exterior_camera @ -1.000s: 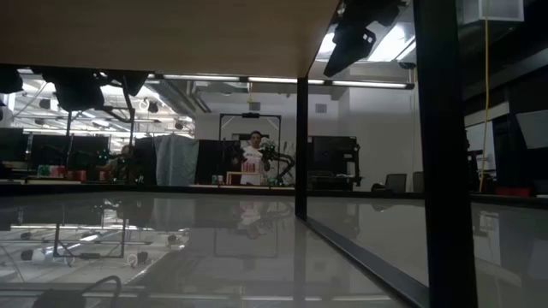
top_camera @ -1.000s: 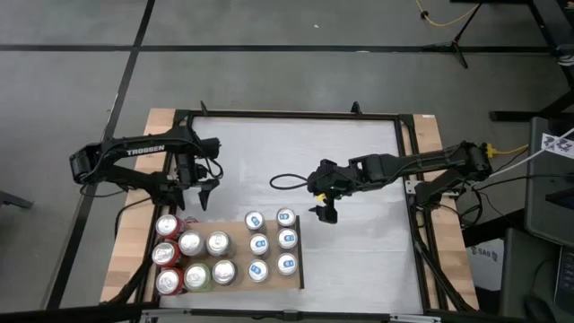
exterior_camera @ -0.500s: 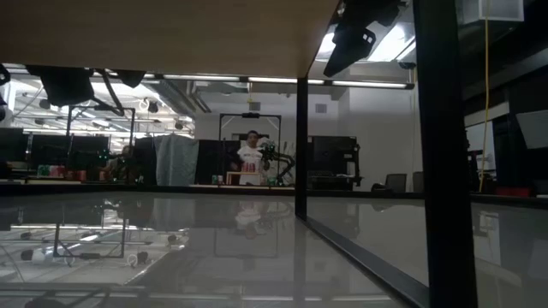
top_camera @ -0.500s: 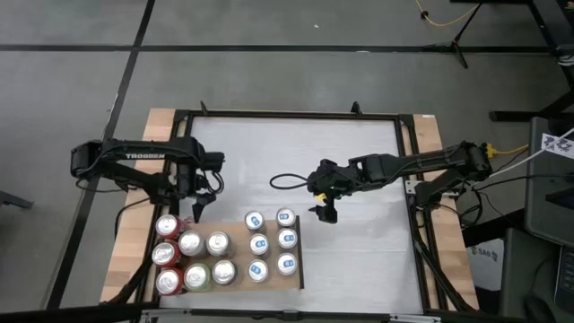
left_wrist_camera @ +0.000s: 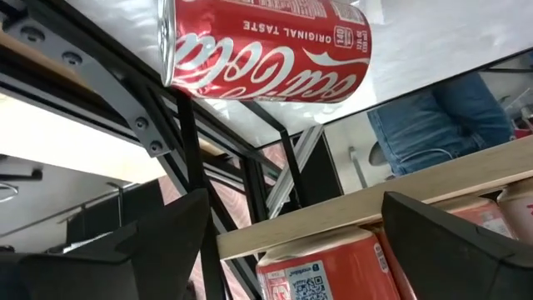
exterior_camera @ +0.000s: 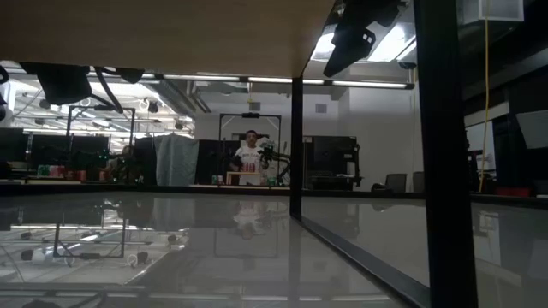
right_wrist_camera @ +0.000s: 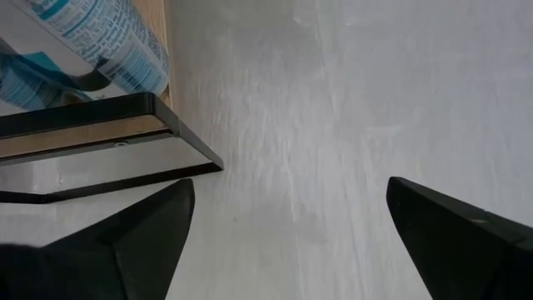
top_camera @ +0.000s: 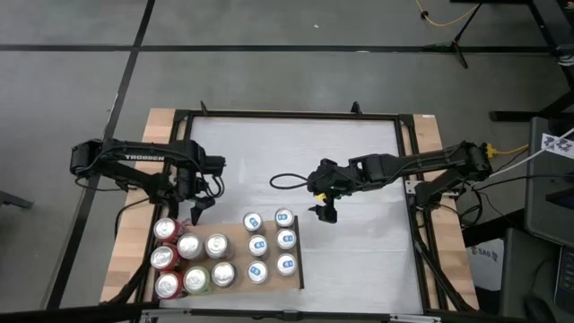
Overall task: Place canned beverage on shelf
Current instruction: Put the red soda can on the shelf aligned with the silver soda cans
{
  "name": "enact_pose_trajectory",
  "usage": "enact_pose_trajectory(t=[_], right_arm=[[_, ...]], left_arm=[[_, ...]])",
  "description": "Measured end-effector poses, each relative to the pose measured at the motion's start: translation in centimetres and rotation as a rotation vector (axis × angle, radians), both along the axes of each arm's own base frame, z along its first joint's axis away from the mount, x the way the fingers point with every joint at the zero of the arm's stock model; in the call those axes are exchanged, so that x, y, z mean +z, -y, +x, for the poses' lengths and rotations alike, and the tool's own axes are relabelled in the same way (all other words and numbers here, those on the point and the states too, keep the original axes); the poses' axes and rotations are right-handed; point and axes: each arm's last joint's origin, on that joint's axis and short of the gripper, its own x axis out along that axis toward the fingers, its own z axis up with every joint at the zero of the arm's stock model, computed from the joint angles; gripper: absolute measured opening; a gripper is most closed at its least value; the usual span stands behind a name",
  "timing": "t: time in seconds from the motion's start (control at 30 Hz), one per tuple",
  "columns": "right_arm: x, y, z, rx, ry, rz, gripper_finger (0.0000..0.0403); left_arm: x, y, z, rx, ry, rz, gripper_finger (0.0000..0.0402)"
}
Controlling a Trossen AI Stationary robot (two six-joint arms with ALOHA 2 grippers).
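Observation:
The shelf [top_camera: 235, 226] is a raised wood-grain panel at the table's near left. Several cans stand on it: red [top_camera: 164, 231], silver [top_camera: 218, 244] and blue-topped [top_camera: 284, 216]. My left gripper [top_camera: 199, 208] is open just past the shelf's far edge, near its left end. In its wrist view [left_wrist_camera: 296, 200] a red cola can [left_wrist_camera: 266, 50] shows beyond the fingers, on its side in the picture. The shelf's edge [left_wrist_camera: 333, 221] and red cans lie between the fingers. My right gripper [top_camera: 323, 213] is open over the white table, right of the shelf's far right corner [right_wrist_camera: 125, 117].
A black cable loop [top_camera: 287, 182] sticks out from my right arm's wrist above the white table between the arms. The low view looks under the shelf [exterior_camera: 171, 34], past its dark leg [exterior_camera: 295, 145]. A person stands far off in the room [exterior_camera: 250, 158]. Bare table lies to the far side and right.
My left gripper has moved toward the table's near edge, up to the shelf's far edge by the red cans. In the low view the shelf's leg has shifted slightly to the picture's left. My right arm has kept still.

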Motion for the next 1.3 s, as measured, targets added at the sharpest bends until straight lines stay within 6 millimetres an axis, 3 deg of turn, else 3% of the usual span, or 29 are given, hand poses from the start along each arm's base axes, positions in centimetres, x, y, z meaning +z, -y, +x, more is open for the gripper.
enact_pose_trajectory(t=[0.53, 1.3], right_arm=[[0.01, 0.00, 0.00, 0.000, 0.000, 0.000, 0.0386], [-0.28, 0.03, -0.43, 0.006, -0.053, 0.001, 0.0386]], left_arm=[[-0.67, -0.47, 0.88, -0.041, 0.092, 0.154, 0.0353], [-0.70, -0.56, 1.01, -0.047, 0.106, 0.174, 0.0353]])
